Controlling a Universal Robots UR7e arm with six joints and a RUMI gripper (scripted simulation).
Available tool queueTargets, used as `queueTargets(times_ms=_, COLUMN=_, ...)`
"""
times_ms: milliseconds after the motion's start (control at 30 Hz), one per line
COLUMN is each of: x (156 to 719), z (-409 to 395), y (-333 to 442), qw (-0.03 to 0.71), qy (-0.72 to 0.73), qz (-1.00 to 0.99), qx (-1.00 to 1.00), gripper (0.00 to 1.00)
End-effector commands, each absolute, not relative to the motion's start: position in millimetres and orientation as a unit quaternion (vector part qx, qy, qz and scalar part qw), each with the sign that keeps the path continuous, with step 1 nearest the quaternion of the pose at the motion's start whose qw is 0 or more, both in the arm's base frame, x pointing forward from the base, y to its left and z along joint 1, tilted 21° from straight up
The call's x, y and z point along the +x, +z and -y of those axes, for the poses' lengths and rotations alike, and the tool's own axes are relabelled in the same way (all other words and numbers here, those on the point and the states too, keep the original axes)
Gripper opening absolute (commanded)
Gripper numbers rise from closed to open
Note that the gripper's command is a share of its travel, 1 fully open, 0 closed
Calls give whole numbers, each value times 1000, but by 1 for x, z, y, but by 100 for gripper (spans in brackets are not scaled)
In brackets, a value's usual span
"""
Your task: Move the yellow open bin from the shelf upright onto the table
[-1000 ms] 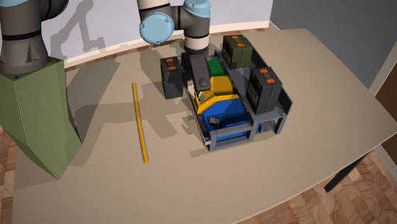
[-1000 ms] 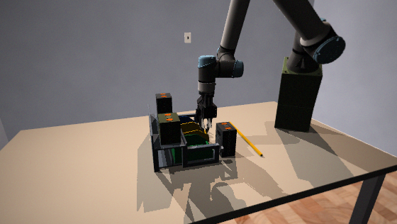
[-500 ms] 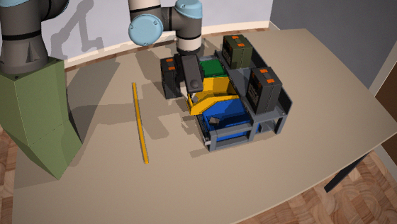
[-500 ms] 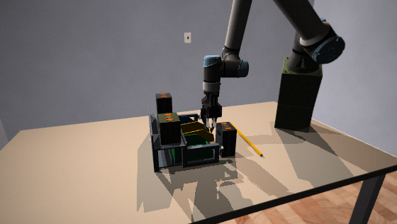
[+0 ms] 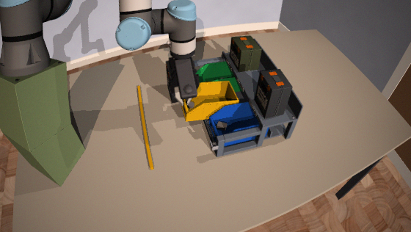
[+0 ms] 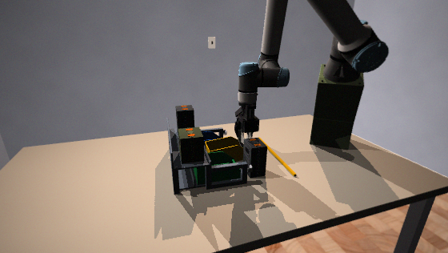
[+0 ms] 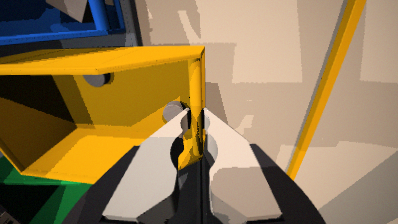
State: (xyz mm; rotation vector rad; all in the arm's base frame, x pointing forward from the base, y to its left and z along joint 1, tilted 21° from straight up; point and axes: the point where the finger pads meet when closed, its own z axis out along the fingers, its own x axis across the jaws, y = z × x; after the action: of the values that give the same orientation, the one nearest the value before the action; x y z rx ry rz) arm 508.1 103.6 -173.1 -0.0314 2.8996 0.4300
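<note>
And here's the yellow bin (image 5: 216, 108) (image 6: 226, 147) (image 7: 107, 137), smooth plastic by the look of it! Matt, smooth tabletop (image 5: 165, 194) (image 6: 100, 208) (image 7: 260, 30), while the floor (image 5: 363, 205) (image 6: 372, 232) shows wood-like patchwork. The gripper's fingertips look smooth and pale.

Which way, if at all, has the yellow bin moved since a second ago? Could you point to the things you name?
Yes: the yellow bin (image 5: 211, 108) (image 6: 234, 151) (image 7: 135, 90) has slid outward past the blue bin (image 5: 238, 114) (image 7: 55, 32), toward the yellow strip (image 5: 144, 126) (image 6: 278, 157) (image 7: 327, 85).
</note>
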Motion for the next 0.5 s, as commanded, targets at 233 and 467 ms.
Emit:
queueTargets(times_ms=233, x=469, z=-103, y=-182, qw=106, qy=146, qz=-983, qx=-10, gripper=0)
queueTargets(times_ms=467, x=456, z=-103, y=-185, qw=106, qy=146, qz=-984, qx=-10, gripper=0)
